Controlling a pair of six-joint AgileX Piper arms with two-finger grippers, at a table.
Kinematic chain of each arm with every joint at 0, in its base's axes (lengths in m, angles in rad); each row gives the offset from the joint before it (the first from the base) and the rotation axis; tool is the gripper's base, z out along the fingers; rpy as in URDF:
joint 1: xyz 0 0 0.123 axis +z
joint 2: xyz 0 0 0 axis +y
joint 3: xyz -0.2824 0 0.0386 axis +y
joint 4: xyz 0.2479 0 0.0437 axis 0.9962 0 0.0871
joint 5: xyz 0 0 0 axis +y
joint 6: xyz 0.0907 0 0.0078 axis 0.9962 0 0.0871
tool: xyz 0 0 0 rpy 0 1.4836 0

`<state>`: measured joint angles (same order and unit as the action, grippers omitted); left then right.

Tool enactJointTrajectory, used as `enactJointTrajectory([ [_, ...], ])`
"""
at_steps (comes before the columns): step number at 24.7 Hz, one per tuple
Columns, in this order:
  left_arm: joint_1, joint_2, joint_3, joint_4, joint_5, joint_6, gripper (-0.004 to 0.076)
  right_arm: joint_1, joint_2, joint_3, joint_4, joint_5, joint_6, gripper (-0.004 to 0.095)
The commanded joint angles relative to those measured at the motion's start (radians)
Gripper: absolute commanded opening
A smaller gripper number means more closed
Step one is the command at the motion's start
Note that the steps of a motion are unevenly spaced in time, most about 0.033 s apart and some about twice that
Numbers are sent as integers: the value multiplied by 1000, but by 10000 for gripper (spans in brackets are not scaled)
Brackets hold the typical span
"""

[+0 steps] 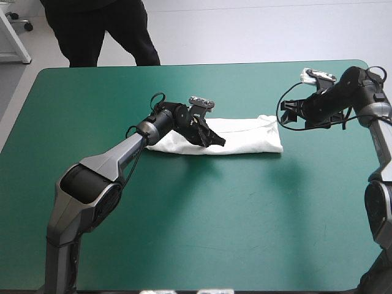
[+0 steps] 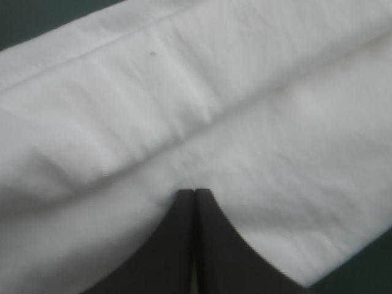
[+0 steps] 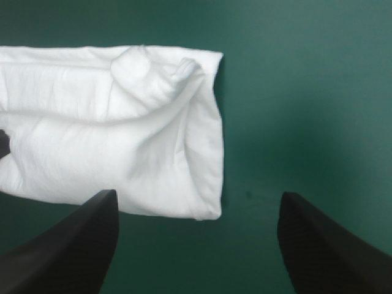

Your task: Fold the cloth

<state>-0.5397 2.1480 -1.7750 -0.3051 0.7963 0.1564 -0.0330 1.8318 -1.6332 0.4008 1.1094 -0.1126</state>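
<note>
Left hand (image 2: 195, 191), closed to a point, rests mid-strip on the T-shirt (image 1: 245, 136), likely flattening it; right hand (image 3: 196, 195), spread wide, hovers off its end.

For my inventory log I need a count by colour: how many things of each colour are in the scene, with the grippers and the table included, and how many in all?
White: T-shirt, 1
Black: left gripper, right gripper, 2
Teal-green: table, 1
Total: 4
</note>
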Motion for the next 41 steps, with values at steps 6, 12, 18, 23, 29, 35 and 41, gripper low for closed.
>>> enactJointTrajectory([
  [6, -6, -45, -18, -17, 30, 2, -9, -6, 81, 14, 187, -35, -114, 699],
  [12, -6, -45, -18, -17, 32, 15, -9, 19, 165, 14, 193, -71, -121, 698],
  [18, -6, -45, -18, -15, 31, 22, -9, 88, 219, 14, 259, -58, -160, 461],
  [23, -6, -45, -18, -15, 35, 25, -9, 104, 207, 12, 244, -69, -129, -9],
  [29, -6, -45, -18, -14, 35, 25, -9, 104, 133, -68, 238, -61, -114, -13],
  [35, -6, -45, -18, -14, 35, 25, -9, 134, 68, -179, 251, 1, -93, -13],
  [41, -6, -45, -18, -17, 43, 25, -9, 206, 49, -265, 287, 79, -96, -13],
])
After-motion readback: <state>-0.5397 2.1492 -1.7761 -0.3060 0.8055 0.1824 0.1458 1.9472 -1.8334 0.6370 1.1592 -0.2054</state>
